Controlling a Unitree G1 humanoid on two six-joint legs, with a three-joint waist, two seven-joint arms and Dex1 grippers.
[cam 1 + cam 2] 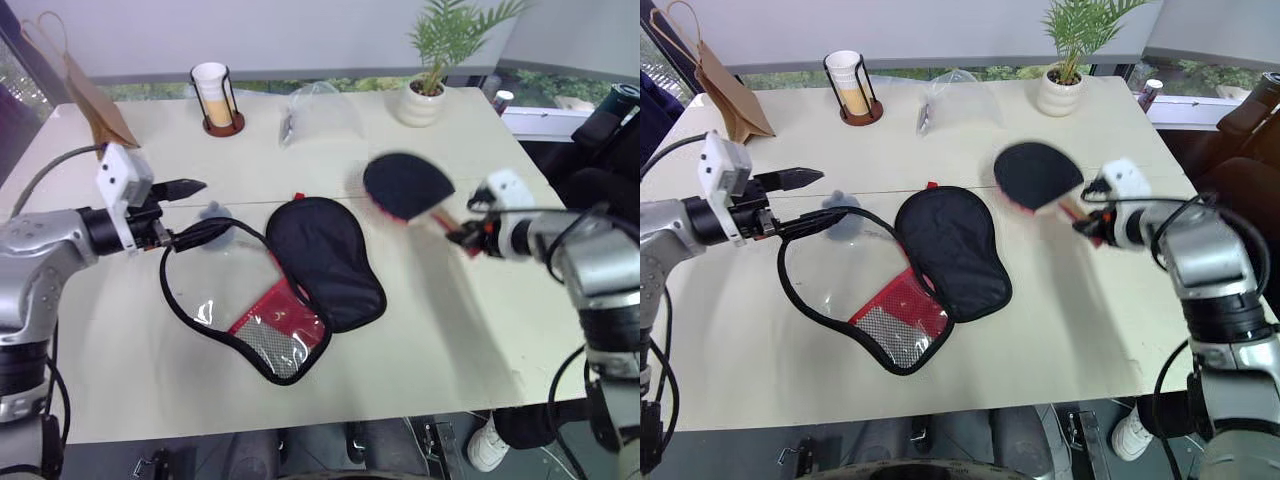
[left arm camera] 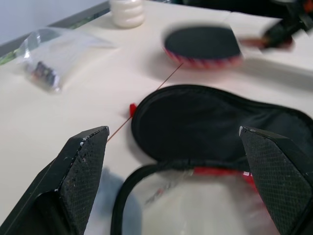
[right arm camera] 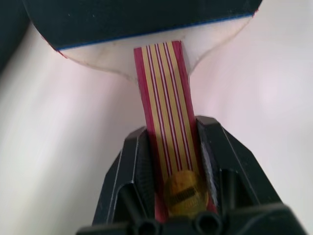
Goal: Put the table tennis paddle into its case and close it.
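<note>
The table tennis paddle point(image 1: 405, 185), black-faced with a red edge, hangs blurred above the table to the right of the case. My right gripper point(image 1: 463, 236) is shut on its striped red and tan handle point(image 3: 166, 112), fingers on either side of it. The case point(image 1: 325, 262) lies open mid-table, black flap to the right, red panel and mesh pocket point(image 1: 282, 325) at the front, its black rim looping to the left. My left gripper point(image 1: 216, 206) is open at the case's left end, its lower finger lying along the rim. In the left wrist view both fingers point(image 2: 83, 171) stand wide apart over the rim.
A grey fuzzy pouch point(image 1: 214, 213) sits beside the left gripper. At the back of the table point(image 1: 150, 390) stand a brown paper bag point(image 1: 95, 100), a cup in a black wire holder point(image 1: 215, 95), a clear plastic bag point(image 1: 320, 115) and a potted plant point(image 1: 430, 95).
</note>
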